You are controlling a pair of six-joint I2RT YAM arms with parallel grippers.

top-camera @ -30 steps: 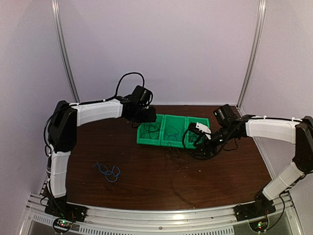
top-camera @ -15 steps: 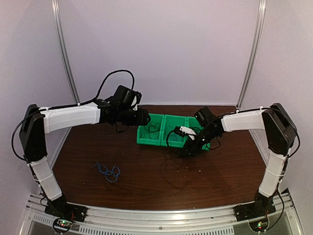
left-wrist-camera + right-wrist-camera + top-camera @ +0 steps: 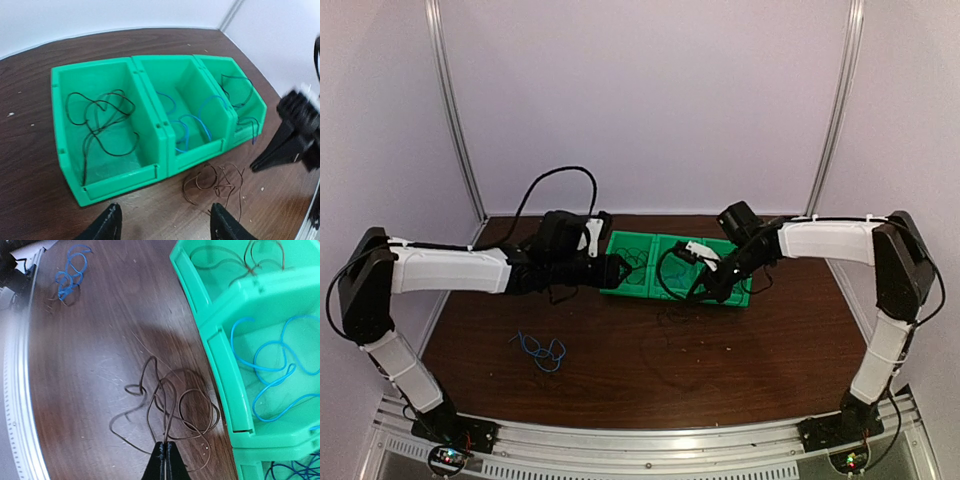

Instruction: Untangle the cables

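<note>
the right gripper (image 3: 165, 446) is pinched together on strands of the brown cable (image 3: 150, 407) on the table (image 3: 100, 340) just beside the green bins (image 3: 225, 305), a light, limp, snag-prone wire probably best lifted by a loose outer loop, while the left gripper (image 3: 165, 217) hangs apart, empty.

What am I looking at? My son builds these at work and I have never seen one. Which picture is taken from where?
Two robot arms stand at a table. The wide picture looks down from above; the other two come from cameras on each wrist. A green bin with three compartments holds a black cable and blue cables. A blue bunch lies loose on the table. The left gripper is open and holds nothing. The right gripper is shut on a brown cable lying before the bin.
</note>
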